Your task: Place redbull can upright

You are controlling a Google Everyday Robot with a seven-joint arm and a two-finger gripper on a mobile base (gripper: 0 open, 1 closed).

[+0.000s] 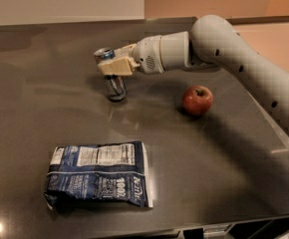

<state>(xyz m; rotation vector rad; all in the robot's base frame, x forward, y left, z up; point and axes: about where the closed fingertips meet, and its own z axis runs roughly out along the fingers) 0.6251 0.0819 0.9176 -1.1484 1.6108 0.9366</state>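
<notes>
The redbull can (115,86) is held slightly tilted just above the dark table (204,168), left of centre at the back, with its silver top (103,53) showing. Its base is slightly above the table surface, above its own reflection. My gripper (112,66) reaches in from the right at the end of the white arm (219,39). Its tan fingers (118,66) are closed around the can's upper half. The middle of the can is hidden behind the fingers.
A red apple (198,99) sits to the right of the can, just below the arm. A blue-and-white snack bag (98,174) lies flat at the front left. The table's right edge (279,133) runs diagonally under the arm.
</notes>
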